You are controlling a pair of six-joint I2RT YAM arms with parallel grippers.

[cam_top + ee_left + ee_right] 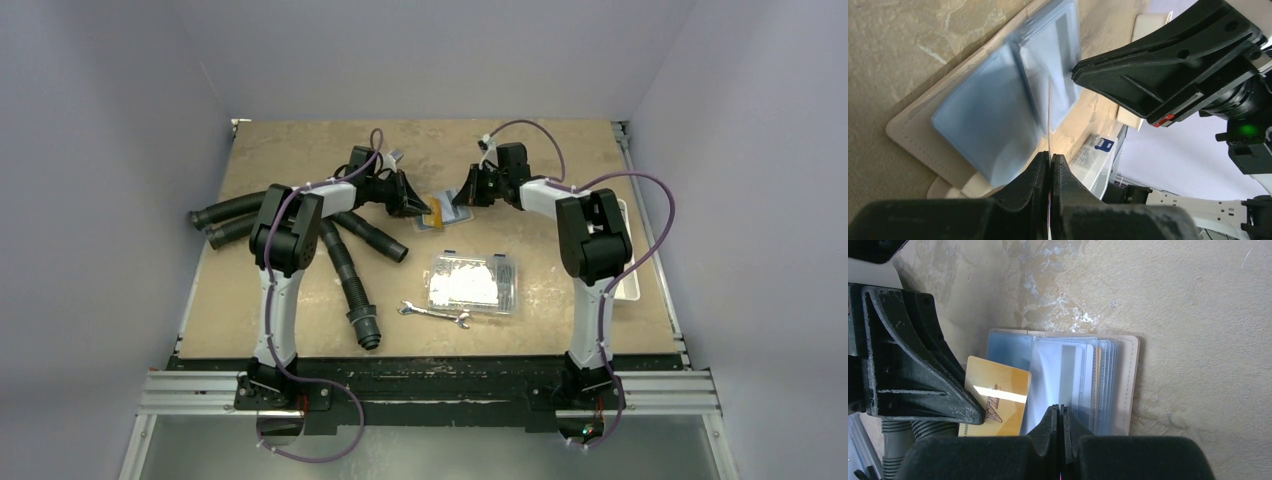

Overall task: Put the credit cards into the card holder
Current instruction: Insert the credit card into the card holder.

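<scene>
Credit card point(997, 392), a gold one, is pinched tight between the shut fingers of our left gripper point(1050, 161). We hold it just over the left part of the card holder point(1129, 385). The holder lies open on the table point(1198, 315) between our two arms. Our right gripper point(1060, 412) is shut too. Its tips seem to pinch the edge of a clear sleeve point(1053, 372) inside the holder.

We think this is the sliding-in step: one hand holds a pocket ready and the other brings the card. The card is not in a pocket yet. Next we need to line its front edge up with the mouth of a pocket and push gently. We cannot tell where that mouth is.

From the right wrist we see the card's flat face, a bit crooked. Its long side runs nearly the same way as the long side of the sleeves. From the left wrist we see only its thin edge, pointing straight out from the fingers toward the holder.
</scene>
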